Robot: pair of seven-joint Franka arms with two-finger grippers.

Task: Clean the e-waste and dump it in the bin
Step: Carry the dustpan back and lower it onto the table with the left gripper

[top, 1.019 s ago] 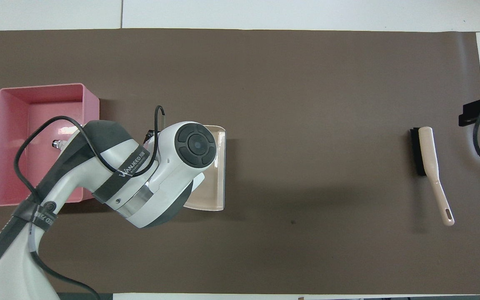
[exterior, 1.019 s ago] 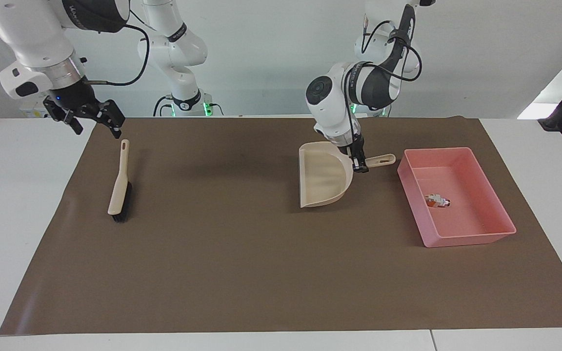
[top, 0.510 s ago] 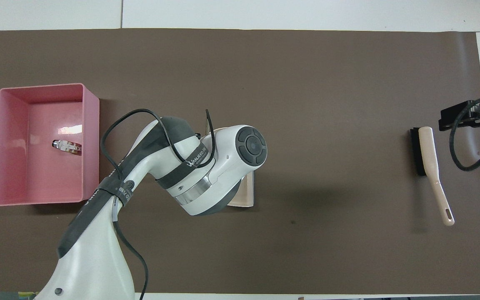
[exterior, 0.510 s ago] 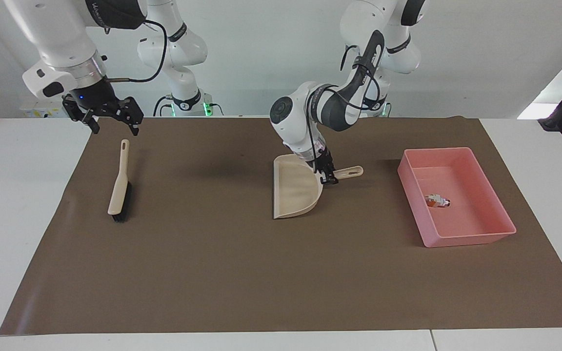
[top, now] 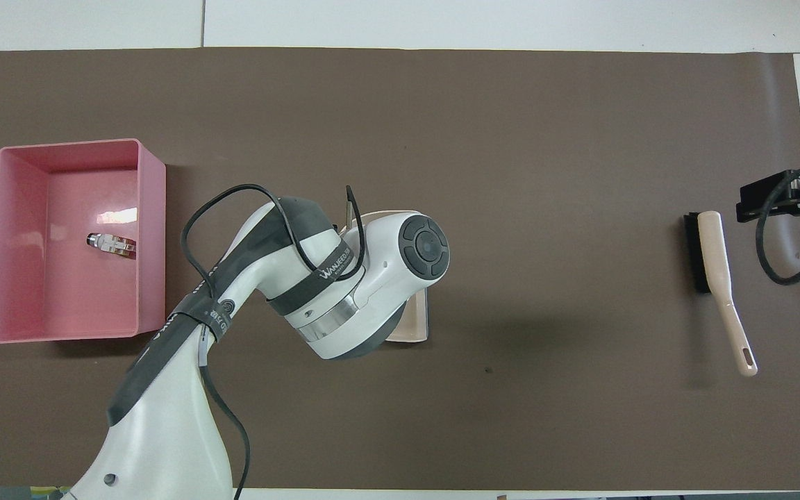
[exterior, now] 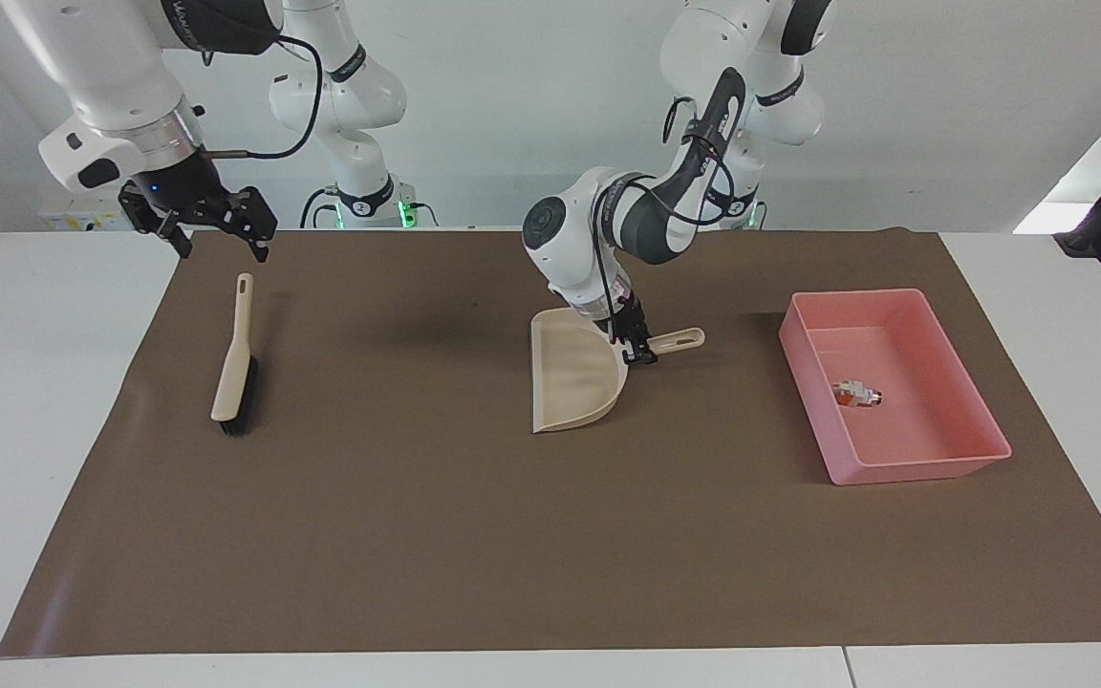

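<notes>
The pink bin (exterior: 923, 468) stands toward the left arm's end of the table; it also shows in the overhead view (top: 153, 243). The white e-waste part with orange bits (exterior: 856, 393) lies in it, also in the overhead view (top: 112, 244). The black block is not visible. My left gripper (exterior: 639, 350) is shut on the handle of the beige dustpan (exterior: 570, 382), low at the mat near the table's middle, mouth facing the right arm's end. The arm hides most of the dustpan (top: 415, 326) from above. My right gripper (exterior: 216, 234) is open and empty, over the mat's edge.
A beige brush with black bristles (exterior: 233, 368) lies on the brown mat (exterior: 417, 535) toward the right arm's end, also in the overhead view (top: 716, 278). Its handle points toward the robots, just below the right gripper (top: 785, 198).
My left gripper has carried the dustpan from beside the bin toward the table's middle. My right gripper has shifted a little toward the brush handle's end.
</notes>
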